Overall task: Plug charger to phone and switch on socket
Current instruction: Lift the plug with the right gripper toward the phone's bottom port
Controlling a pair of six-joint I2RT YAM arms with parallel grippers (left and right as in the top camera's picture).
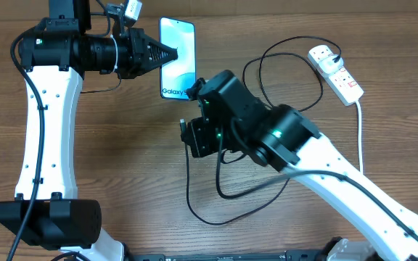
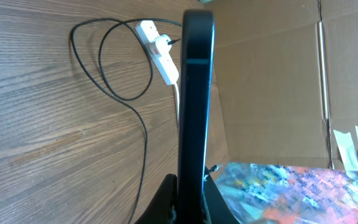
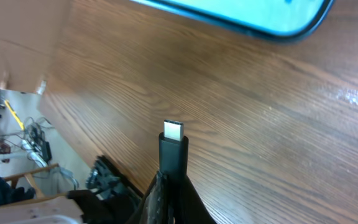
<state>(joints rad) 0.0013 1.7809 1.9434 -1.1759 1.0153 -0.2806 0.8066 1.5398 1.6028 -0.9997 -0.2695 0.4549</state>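
Note:
The phone [image 1: 178,58] has a light blue screen and is held up in the air above the table. My left gripper [image 1: 173,53] is shut on its long side. In the left wrist view the phone [image 2: 196,93] shows as a thin black edge rising from my left gripper [image 2: 191,202]. My right gripper [image 1: 195,88] sits just below the phone's lower end, shut on the charger's connector [image 3: 173,146]. The metal tip points toward the phone [image 3: 247,15] with a gap of bare table between them. The charger cable [image 1: 216,196] loops across the table to the socket [image 1: 337,72], where its white plug head [image 1: 323,53] sits.
A thick white cord [image 1: 359,134] runs from the socket toward the front right. A cardboard wall [image 2: 272,93] and a colourful sheet [image 2: 291,186] lie behind the phone. In the right wrist view the table edge [image 3: 67,118] drops off to the left of my fingers.

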